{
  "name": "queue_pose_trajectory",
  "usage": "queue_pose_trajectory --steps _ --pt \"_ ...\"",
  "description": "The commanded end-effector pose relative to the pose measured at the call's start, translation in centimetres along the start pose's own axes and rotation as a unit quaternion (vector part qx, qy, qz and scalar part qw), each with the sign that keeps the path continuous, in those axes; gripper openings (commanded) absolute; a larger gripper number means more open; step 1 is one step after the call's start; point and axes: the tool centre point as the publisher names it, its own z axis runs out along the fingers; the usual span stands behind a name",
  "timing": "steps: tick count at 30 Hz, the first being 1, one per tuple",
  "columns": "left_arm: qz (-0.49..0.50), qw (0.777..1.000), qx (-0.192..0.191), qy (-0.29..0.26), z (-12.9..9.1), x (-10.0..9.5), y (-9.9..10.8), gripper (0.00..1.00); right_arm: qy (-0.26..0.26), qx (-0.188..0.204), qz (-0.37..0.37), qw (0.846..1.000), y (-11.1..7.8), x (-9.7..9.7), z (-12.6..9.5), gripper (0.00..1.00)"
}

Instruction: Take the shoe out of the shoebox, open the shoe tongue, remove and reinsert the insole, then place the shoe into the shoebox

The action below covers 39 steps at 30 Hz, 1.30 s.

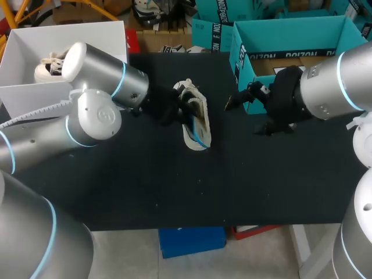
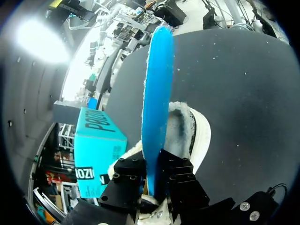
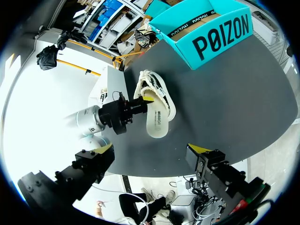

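A white shoe [image 1: 196,123] lies on the black table [image 1: 145,180], left of the teal shoebox [image 1: 290,46]. My left gripper [image 1: 181,108] is at the shoe's opening, shut on the blue insole [image 2: 157,93]. The insole stands on edge between the fingers, rising out of the fleecy shoe [image 2: 199,133]. My right gripper [image 1: 247,115] hangs open and empty in front of the shoebox, to the right of the shoe. From the right wrist, the shoe [image 3: 158,112] and the left gripper [image 3: 143,102] lie ahead of the open right gripper [image 3: 152,148].
A white box [image 1: 23,87] holding another pale shoe [image 1: 49,65] stands at the table's back left, behind my left arm. The teal shoebox [image 3: 211,33] is open at the back right. Bare black tabletop stretches in front of the shoe toward the near edge.
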Motion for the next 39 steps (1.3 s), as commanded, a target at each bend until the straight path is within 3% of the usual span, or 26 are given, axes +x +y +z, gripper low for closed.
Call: queue_pose_trajectory --steps 1,7,10,15,17,19,20,30,39 --pt "-0.008 1.0 0.011 -0.009 0.7 0.1 0.2 0.21 -0.001 -0.001 0.0 1.0 -0.1 0.1 0.1 1.0" --pt "-0.028 0.999 0.028 -0.015 0.7 0.3 0.2 0.48 -0.001 -0.001 0.0 1.0 -0.1 0.1 0.1 1.0" --pt "-0.033 0.999 0.032 -0.018 0.5 0.3 0.3 0.49 -0.001 -0.001 0.0 1.0 -0.1 0.1 0.1 1.0" --pt "-0.04 0.998 0.035 -0.021 0.4 0.4 0.4 0.39 -0.001 -0.001 0.0 1.0 -0.1 0.1 0.1 1.0" --pt "-0.039 0.998 0.034 -0.021 0.3 0.4 0.4 0.26 -0.001 -0.001 0.0 1.0 -0.1 0.1 0.1 1.0" --pt "-0.038 0.999 0.033 -0.021 0.3 0.4 0.4 0.03 -0.001 -0.001 0.0 1.0 -0.1 0.1 0.1 1.0" --pt "-0.037 0.999 0.032 -0.021 0.3 0.4 0.4 0.0 -0.001 -0.001 0.0 1.0 -0.1 0.1 0.1 1.0" --pt "-0.01 1.0 0.019 -0.023 -0.5 -0.1 -0.3 0.0 -0.001 -0.001 0.0 1.0 -0.1 0.1 0.1 1.0" --pt "0.005 0.999 0.031 -0.022 -0.8 -0.3 -1.8 0.0 -0.001 -0.001 0.0 1.0 -0.1 0.1 0.1 1.0"
